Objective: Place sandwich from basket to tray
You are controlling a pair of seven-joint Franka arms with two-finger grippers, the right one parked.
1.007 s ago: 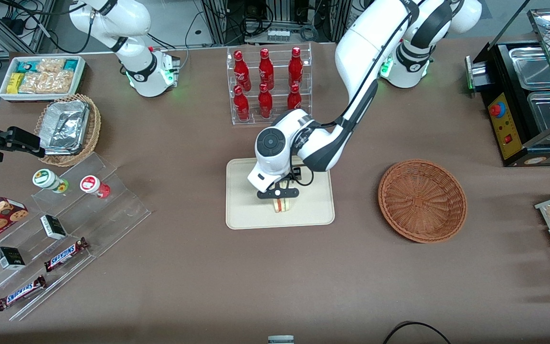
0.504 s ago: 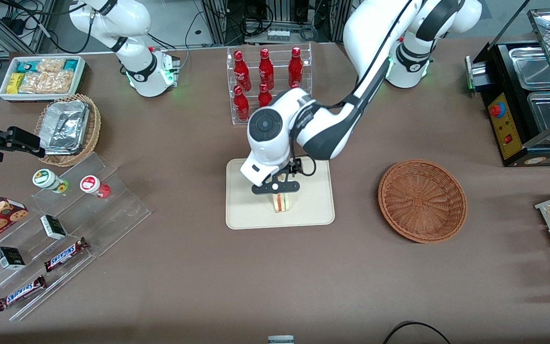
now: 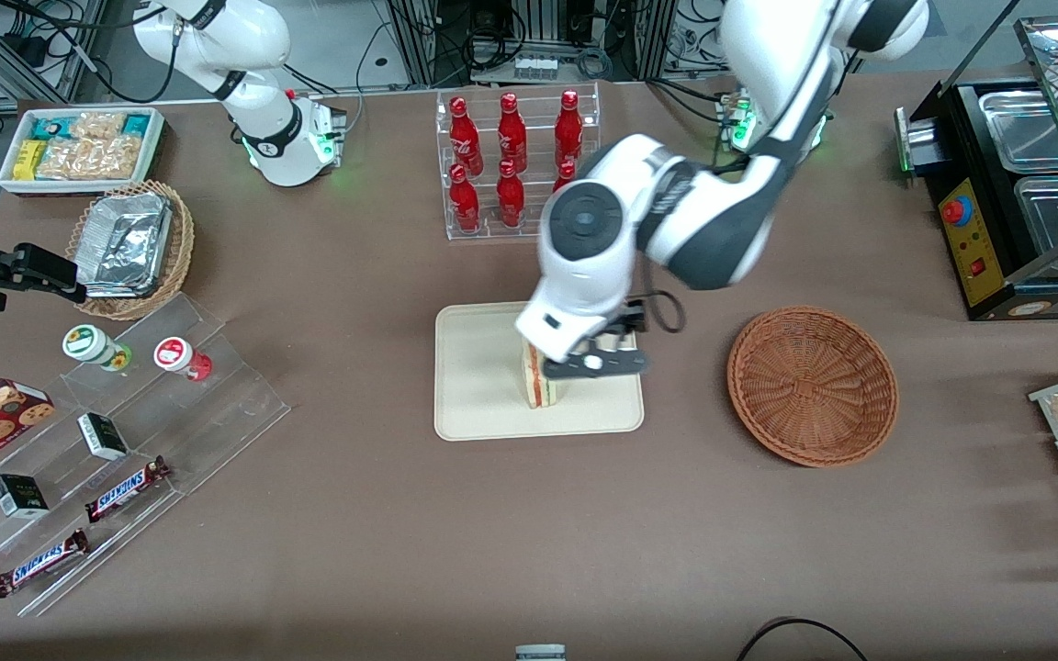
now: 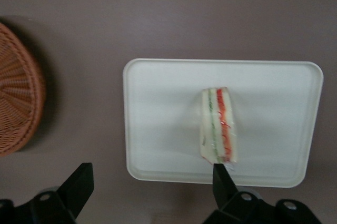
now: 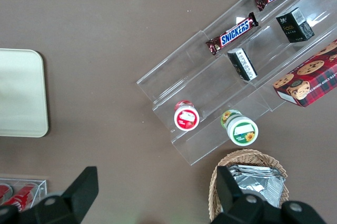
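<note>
Gripper [image 4: 150,182] up above the tray's [image 3: 478,367] edge, fingers [image 4: 79,182] spread wide, nothing between them. Sandwich [image 3: 538,381] stands on its edge on the cream tray, red and green filling stripes showing, clear of the claw. The reddish-brown wicker basket [image 3: 812,386] sits beside the tray, toward the working arm's end of the table

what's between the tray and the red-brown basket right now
Only bare brown table lies between the tray and the basket, as the left wrist view shows; the open gripper hangs above the tray's edge.
</note>
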